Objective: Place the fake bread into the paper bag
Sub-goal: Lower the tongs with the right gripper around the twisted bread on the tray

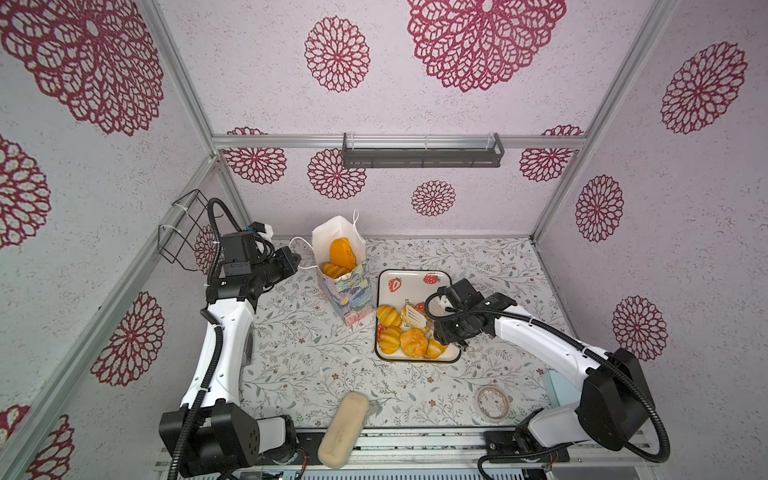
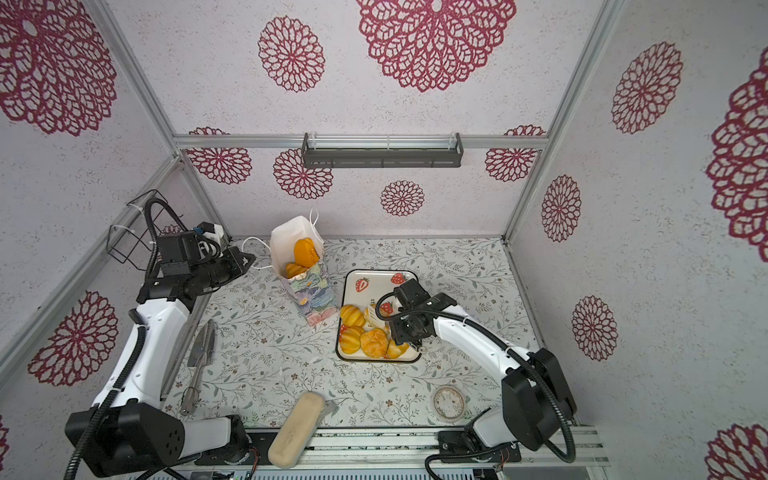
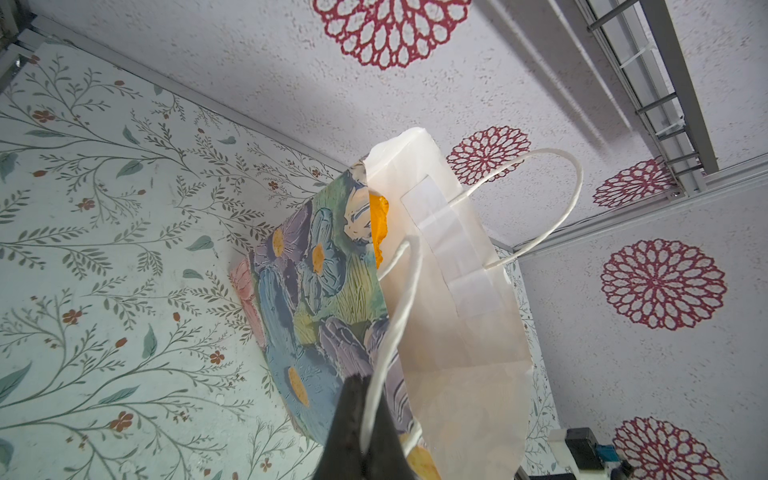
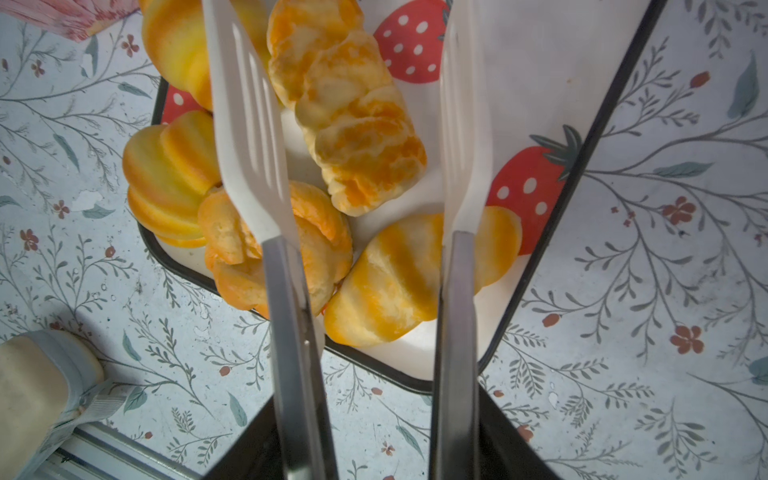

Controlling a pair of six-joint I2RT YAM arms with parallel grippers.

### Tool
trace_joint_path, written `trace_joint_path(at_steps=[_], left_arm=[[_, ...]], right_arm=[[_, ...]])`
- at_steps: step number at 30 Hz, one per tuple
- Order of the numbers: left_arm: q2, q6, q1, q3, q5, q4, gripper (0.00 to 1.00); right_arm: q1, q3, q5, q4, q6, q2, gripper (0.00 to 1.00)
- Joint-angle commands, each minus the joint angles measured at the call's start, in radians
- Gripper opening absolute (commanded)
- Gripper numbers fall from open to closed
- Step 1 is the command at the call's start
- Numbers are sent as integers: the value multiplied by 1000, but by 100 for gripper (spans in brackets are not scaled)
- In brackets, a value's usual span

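Tongs (image 4: 253,137) in R gripper (image 4: 376,436) stand approx half open, holding nothing, braided loaf (image 4: 345,112) visible btwn blades

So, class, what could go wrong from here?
1. The left gripper pinches only the thin cord handle; a tug might tip the bag and spill the bread inside.
2. The tongs straddle the loaf with buns crowded beside it; closing could knock them about, or the glossy loaf could slip.
3. The narrow bag is already part full, so the long loaf may catch on its rim.
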Motion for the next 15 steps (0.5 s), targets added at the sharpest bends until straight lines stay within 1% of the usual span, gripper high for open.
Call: trace_joint_path(at_steps=[1,15], left_arm=[[6,7,-5,-6,-2,-7,0],[14,6,-7,-6,4,-7,0]], right_arm=[[-3,11,7,21,-22,4,58],[-3,18,31,24,-35,46,57]])
